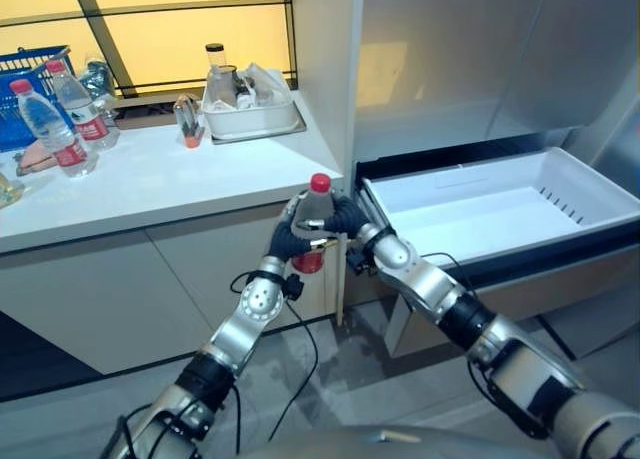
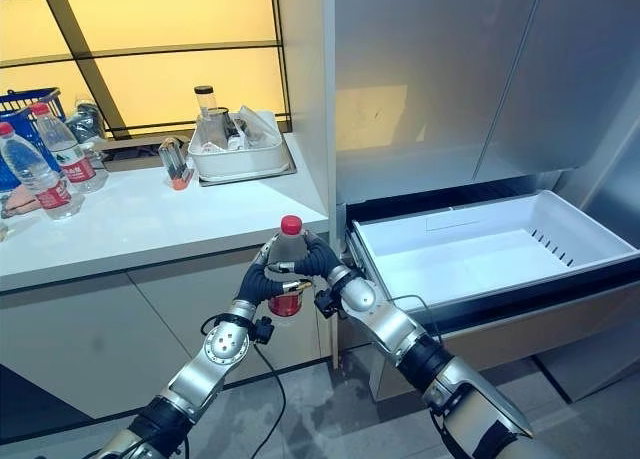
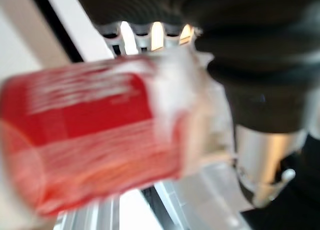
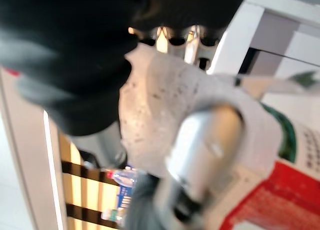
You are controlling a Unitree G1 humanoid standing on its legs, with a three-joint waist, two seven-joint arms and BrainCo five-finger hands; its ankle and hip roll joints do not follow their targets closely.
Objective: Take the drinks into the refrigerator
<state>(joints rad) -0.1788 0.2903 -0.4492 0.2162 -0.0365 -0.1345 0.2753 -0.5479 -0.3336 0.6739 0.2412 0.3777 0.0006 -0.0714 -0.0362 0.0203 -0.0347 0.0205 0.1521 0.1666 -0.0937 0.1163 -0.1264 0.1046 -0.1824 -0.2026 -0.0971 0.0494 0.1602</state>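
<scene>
A clear water bottle [image 1: 316,207] with a red cap and red label [image 2: 286,301] is held upright in the air, in front of the counter's right end. My left hand [image 1: 284,239] wraps round it from the left. My right hand [image 1: 346,219] grips its upper part from the right. In the left wrist view the red label [image 3: 90,135] lies against the hand's dark cover [image 3: 240,44]. In the right wrist view a silver thumb [image 4: 200,150] crosses the bottle's clear shoulder [image 4: 160,104]. The refrigerator's white drawer [image 1: 480,214] stands pulled out, just right of the hands, with nothing in it.
Two more red-capped water bottles [image 1: 48,127] [image 1: 82,104] stand at the white counter's [image 1: 170,179] left end by a blue basket [image 1: 25,89]. A white tray [image 1: 250,119] of jars sits at the back. Silver refrigerator doors [image 1: 480,49] rise above the drawer.
</scene>
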